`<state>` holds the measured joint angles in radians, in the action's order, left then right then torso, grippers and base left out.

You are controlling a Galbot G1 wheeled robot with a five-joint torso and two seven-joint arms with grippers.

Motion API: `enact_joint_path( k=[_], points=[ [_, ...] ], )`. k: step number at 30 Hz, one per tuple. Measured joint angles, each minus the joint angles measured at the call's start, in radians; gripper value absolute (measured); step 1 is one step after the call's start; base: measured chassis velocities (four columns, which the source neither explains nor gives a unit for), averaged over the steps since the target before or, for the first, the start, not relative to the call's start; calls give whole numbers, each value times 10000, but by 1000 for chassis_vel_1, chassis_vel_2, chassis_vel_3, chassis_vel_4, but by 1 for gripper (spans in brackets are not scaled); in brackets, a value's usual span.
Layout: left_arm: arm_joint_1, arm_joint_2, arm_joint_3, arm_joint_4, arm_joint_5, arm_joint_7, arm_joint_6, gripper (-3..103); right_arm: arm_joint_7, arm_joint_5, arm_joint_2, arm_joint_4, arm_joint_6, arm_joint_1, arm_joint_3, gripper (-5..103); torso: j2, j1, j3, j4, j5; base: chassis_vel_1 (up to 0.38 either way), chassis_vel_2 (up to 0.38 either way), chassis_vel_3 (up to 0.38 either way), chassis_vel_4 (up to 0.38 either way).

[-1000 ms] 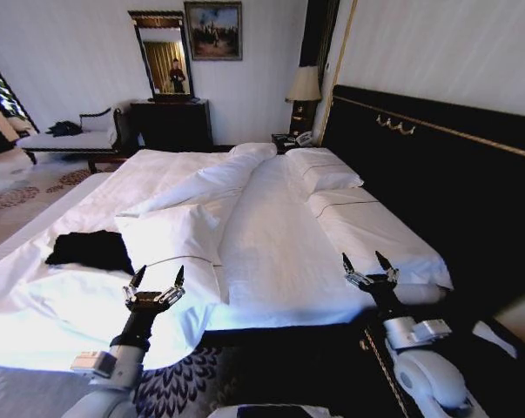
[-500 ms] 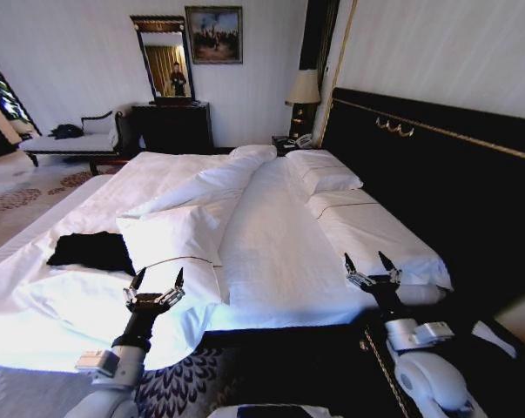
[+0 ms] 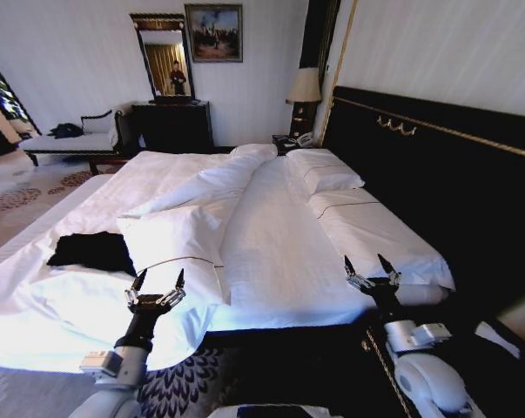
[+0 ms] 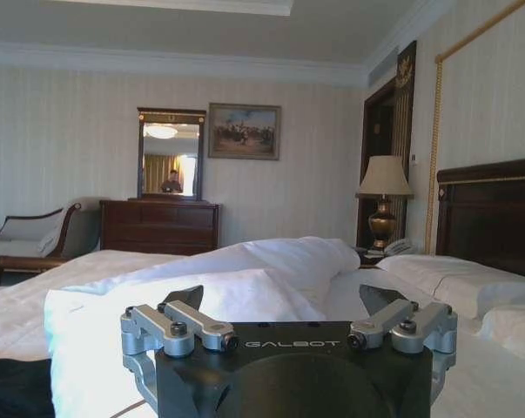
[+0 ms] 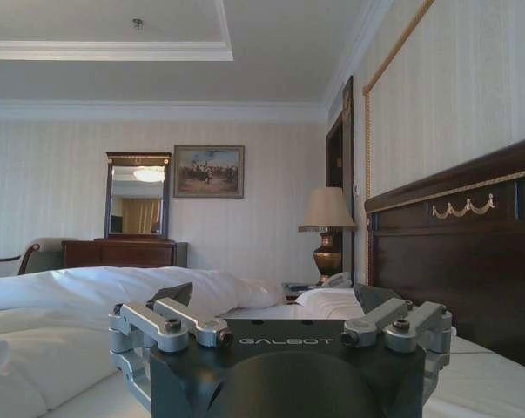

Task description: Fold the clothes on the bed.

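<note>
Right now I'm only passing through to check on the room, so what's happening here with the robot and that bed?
The robot stands at the side of the bed, both arms held out over its near edge. The left gripper and the right gripper are open and hold nothing. The clothes, a black heap, lie unfolded on the white duvet ahead and to the left of the left gripper, apart from it. No fold has been made so far.
</note>
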<state>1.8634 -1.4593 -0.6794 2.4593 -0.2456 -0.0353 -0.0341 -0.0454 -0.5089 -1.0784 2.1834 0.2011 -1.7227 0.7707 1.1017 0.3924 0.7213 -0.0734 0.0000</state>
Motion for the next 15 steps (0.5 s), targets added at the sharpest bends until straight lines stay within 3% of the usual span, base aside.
enact_joint_path(
  k=[15],
  points=[
    [22,109,-103,-19,-205,-1,-44,100,-27,84,-346,-67,-17,79,-166,100,-1,-1,0,1,-1,92,144,-90,-154]
  ],
)
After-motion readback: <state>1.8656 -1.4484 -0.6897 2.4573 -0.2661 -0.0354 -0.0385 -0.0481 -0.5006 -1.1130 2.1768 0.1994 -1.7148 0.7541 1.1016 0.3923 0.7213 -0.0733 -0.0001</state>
